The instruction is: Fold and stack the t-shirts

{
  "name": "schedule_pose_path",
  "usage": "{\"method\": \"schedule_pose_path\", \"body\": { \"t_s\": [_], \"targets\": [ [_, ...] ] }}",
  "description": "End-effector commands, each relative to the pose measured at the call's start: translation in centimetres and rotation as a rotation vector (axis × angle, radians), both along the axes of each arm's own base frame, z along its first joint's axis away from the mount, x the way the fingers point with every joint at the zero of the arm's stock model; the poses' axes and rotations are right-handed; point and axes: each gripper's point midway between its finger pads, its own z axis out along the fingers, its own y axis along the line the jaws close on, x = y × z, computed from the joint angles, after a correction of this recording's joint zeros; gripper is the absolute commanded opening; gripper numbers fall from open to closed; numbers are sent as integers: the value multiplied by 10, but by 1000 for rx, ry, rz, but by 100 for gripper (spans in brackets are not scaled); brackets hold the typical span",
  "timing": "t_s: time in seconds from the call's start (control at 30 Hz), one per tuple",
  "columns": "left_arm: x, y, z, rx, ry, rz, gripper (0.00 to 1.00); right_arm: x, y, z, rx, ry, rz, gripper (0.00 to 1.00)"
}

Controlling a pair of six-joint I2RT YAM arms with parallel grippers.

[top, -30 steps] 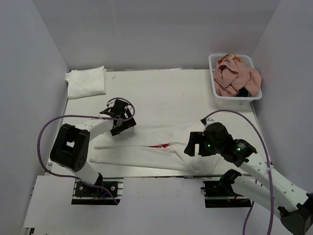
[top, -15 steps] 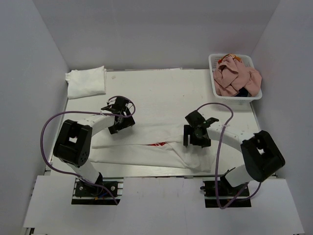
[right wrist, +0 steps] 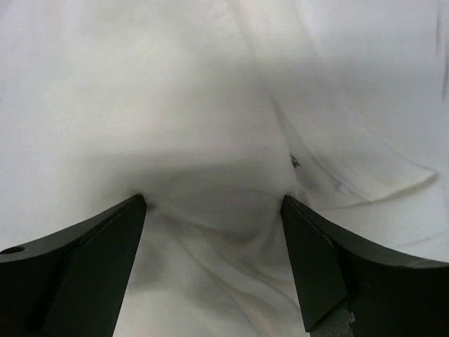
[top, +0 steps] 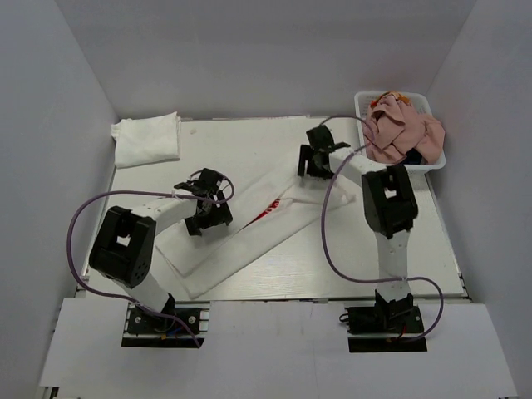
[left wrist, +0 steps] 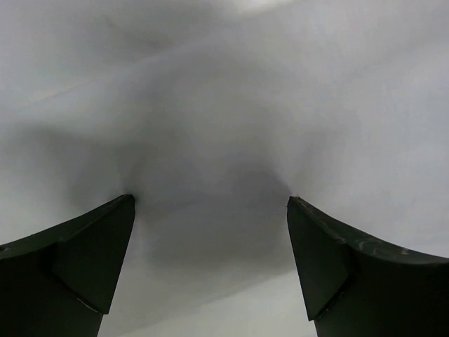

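A white t-shirt (top: 249, 237) with a strip of red print (top: 268, 209) showing lies as a long folded band, running diagonally from the near left to the far right of the table. My left gripper (top: 208, 218) is open and presses on its near-left part; white cloth fills the left wrist view (left wrist: 210, 140) between the spread jaws. My right gripper (top: 316, 162) is open at the band's far-right end, with bunched white cloth (right wrist: 224, 232) between its jaws. A stack of plain white folded shirts (top: 147, 139) lies at the far left corner.
A white mesh basket (top: 399, 171) at the far right corner holds a pink shirt (top: 399, 133) and a navy one (top: 420, 155). The right arm stretches far across, its cable looping over the table (top: 374, 241). Grey walls close in the sides and back.
The right gripper has swept from the near right to the far right, next to the basket. The shirt's right end went with it, turning the band diagonal. The left gripper stayed.
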Motion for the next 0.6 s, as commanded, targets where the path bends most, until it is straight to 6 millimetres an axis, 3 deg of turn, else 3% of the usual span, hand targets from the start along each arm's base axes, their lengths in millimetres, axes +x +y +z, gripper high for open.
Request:
{"method": "schedule_pose_path", "body": {
  "t_s": [0.0,0.03,0.1,0.17,0.23,0.27,0.3,0.47,0.57],
  "targets": [
    [-47,-26,15,-120,94,-115,99,39,9,-41,-6,17,110,86],
    [-49,-32,24,-128,67,-151,99,85,32,18,30,-135,154,90],
    [-36,-32,52,-127,-49,-150,99,102,50,64,50,-257,240,90],
    [-17,-20,76,-45,-168,-121,99,101,64,118,117,-381,301,90],
    [-16,-7,94,36,-179,-99,99,87,66,114,147,-382,318,90],
    [-20,-5,97,50,-172,-68,99,77,65,131,174,-404,323,90],
    [-26,-4,92,54,-138,-64,99,71,65,131,193,-393,307,90],
    [-84,-40,47,-96,62,-212,99,17,47,81,192,-176,224,90],
    [-111,-30,27,-13,166,-245,99,-4,39,55,186,-96,197,90]
  ]
}}
